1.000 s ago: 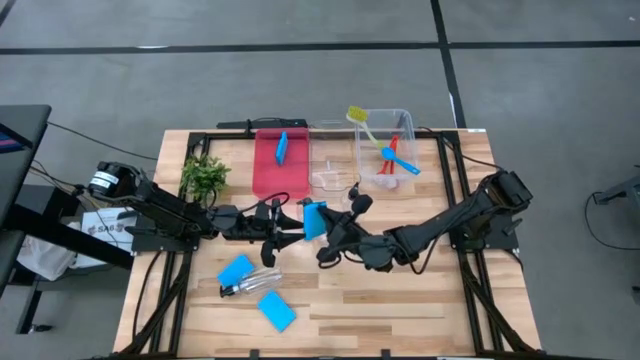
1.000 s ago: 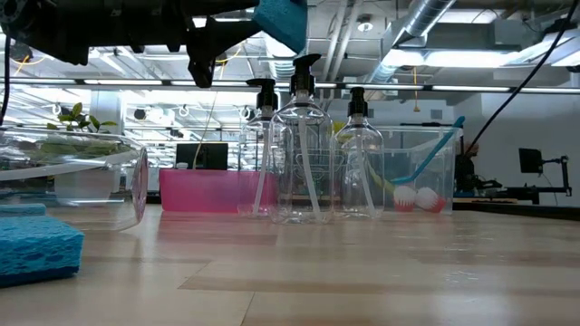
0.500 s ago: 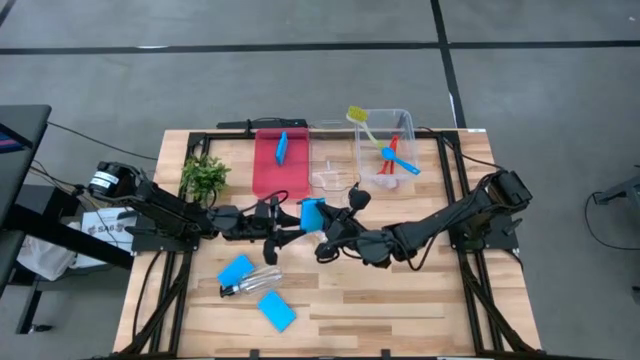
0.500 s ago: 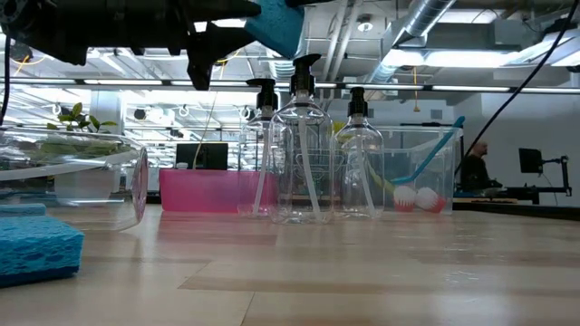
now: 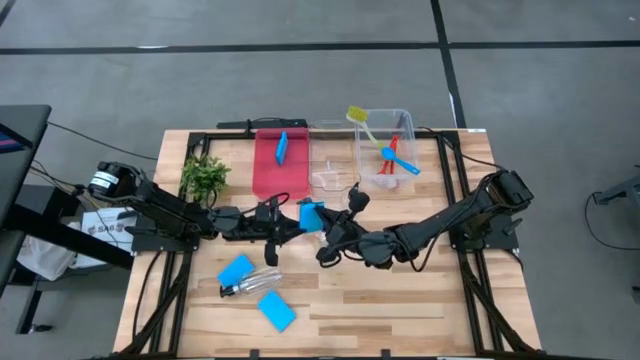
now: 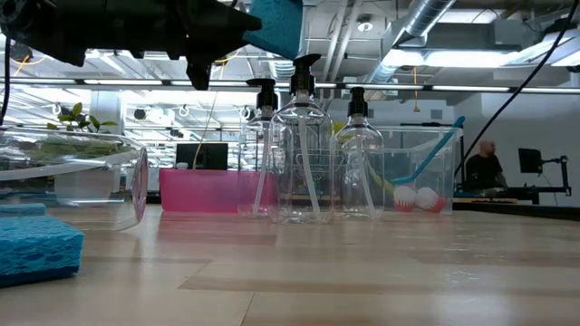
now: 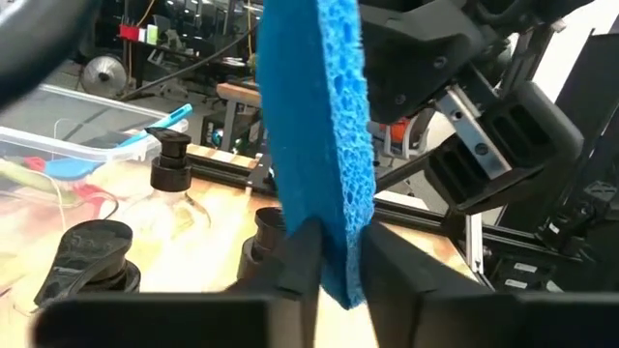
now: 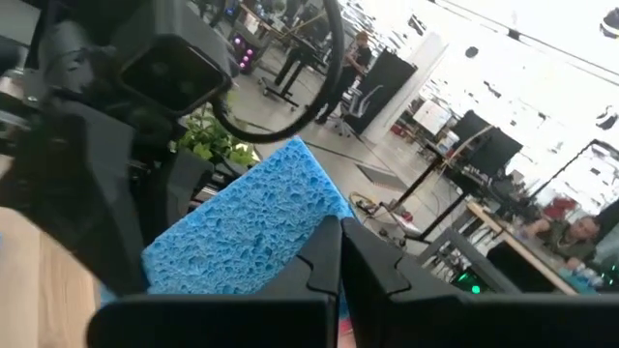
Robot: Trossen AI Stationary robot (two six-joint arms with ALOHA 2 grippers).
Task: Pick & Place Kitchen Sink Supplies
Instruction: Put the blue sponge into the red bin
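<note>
Your left gripper (image 7: pixel 338 266) and right gripper (image 8: pixel 338 253) both pinch one blue sponge (image 5: pixel 312 214) between them; only the wrist views show each grip.

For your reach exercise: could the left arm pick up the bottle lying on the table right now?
Probably not: the left claw is shut on a blue sponge, which the right claw also grips; the bottle lies unobstructed nearby.

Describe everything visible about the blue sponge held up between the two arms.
The blue sponge is a flat, bright-blue slab with a porous, pitted face. It hangs above mid-table, clear of the wood. The left pincer clamps one edge, holding it edge-on; the right pincer is closed on another edge. Nothing else touches it.
</note>
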